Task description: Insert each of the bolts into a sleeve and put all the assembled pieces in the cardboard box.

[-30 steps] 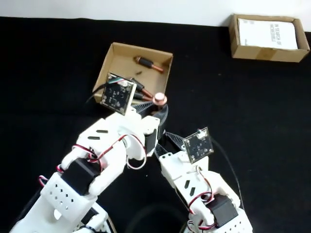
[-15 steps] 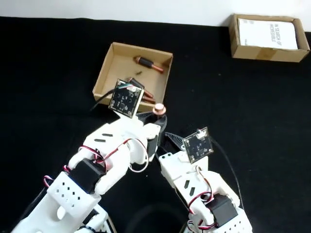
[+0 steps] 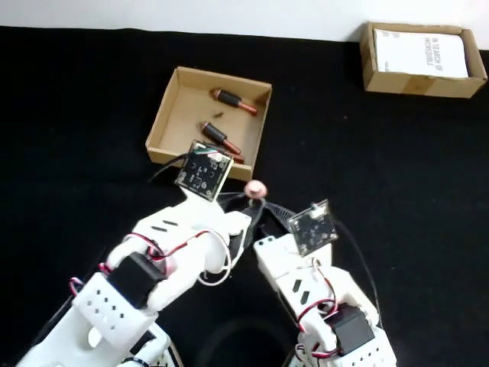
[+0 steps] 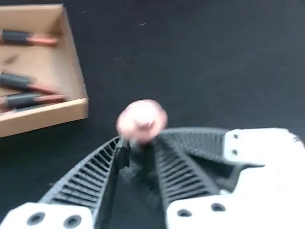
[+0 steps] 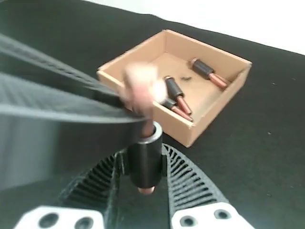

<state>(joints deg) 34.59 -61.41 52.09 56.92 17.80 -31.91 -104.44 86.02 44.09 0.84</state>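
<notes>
Left end effector (image 4: 138, 155) opening around the bolt (image 4: 142, 120), right end effector (image 5: 143, 179) clamping the sleeve (image 5: 145, 160), apparently mid-insertion; full seating, then the cardboard box (image 3: 163, 107), seemingly next.

3 assembled pieces (image 3: 220, 138) in the cardboard box (image 3: 182, 107), bolt (image 3: 254, 188) just before its near wall — second box (image 3: 416, 86) far right, behind

The high view looks steeply down on the black table (image 3: 397, 229) from above. Each wrist view looks out low and close from its arm's end; all three share the open brown cardboard box (image 3: 182, 103).
</notes>
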